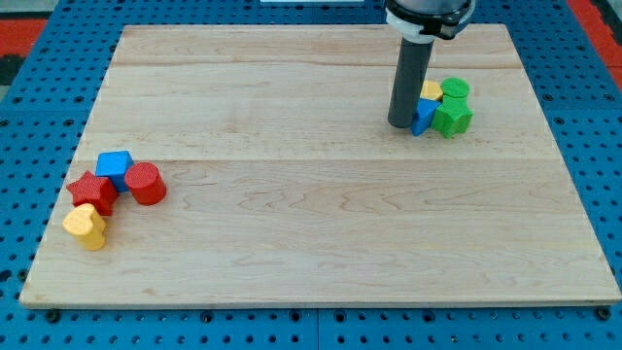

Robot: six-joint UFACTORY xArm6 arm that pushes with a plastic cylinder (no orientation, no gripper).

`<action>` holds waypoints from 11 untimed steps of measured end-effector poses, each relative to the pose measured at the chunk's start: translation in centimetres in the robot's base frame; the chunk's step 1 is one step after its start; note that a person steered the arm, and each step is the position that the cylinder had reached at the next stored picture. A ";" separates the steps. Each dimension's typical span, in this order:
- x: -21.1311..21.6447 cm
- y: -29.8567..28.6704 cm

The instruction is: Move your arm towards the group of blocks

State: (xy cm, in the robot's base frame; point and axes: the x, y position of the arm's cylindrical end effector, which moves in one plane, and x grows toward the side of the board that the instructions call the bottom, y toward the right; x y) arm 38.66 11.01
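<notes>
My tip (pixel 401 125) is at the end of the dark rod at the view's upper right, touching the left side of a small group of blocks. That group holds a blue block (pixel 424 114), a yellow block (pixel 431 90) behind it, a green round block (pixel 455 89) and a green star-like block (pixel 452 117). A second group lies at the view's left: a blue block (pixel 115 165), a red star-shaped block (pixel 92 191), a red cylinder (pixel 145 183) and a yellow heart-shaped block (pixel 86 226).
The wooden board (pixel 311 233) lies on a blue pegboard table (pixel 19 194). The arm's body (pixel 430 15) enters from the view's top right.
</notes>
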 end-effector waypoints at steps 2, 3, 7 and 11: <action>8.0 2.0; 5.9 8.0; -1.0 13.1; -6.6 12.9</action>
